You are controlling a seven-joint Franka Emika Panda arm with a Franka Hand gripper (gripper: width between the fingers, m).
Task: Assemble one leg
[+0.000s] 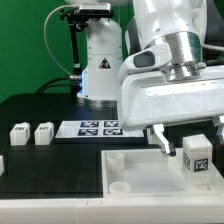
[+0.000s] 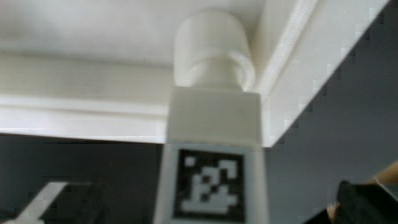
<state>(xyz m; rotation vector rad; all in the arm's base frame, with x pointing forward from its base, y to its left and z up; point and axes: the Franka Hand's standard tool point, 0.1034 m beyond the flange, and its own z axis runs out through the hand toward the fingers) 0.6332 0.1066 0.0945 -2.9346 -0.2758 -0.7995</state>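
Observation:
One leg, a small white block with a black-and-white marker, stands at the near right corner of the large white tray-like piece. In the wrist view the leg has its rounded peg against the tray's corner wall. My gripper is just above and around it. In the wrist view the gripper is open. Its fingertips show wide apart on either side of the leg, not touching it. Two more legs stand at the exterior view's left.
The marker board lies on the black table behind the tray. Another white part shows at the exterior view's left edge. The arm's base stands at the back.

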